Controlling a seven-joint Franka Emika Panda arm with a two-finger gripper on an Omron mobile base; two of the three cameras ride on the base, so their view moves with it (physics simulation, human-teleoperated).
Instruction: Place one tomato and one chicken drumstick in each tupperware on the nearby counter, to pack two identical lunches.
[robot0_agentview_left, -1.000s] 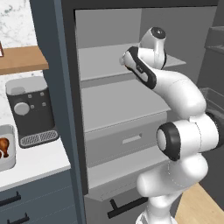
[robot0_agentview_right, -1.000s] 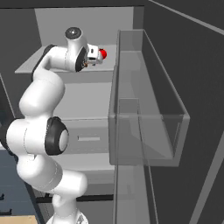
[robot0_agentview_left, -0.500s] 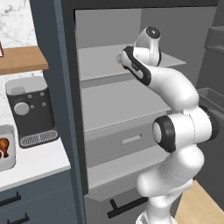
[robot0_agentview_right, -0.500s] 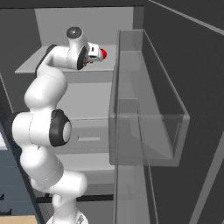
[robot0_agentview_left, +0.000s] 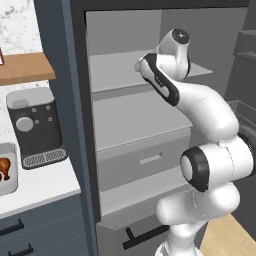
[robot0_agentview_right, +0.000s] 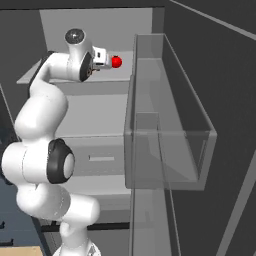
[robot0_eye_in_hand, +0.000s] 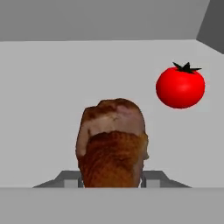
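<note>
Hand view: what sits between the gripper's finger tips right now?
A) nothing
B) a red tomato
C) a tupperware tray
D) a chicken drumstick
D: the brown chicken drumstick sits right between the finger tips of the gripper, while the tomato rests apart on the shelf, up and to the right.

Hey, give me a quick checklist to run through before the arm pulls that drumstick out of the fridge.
1. Fingers closed on the chicken drumstick: ok, it sits between them in the hand view.
2. Grip firm enough to lift: cannot tell.
3. Tomato apart from the drumstick: ok, it rests beside it on the shelf.
4. Door bin out of the withdrawal path: cannot tell.
5. Tupperware on the counter in sight: ok, it already holds one drumstick.
</note>
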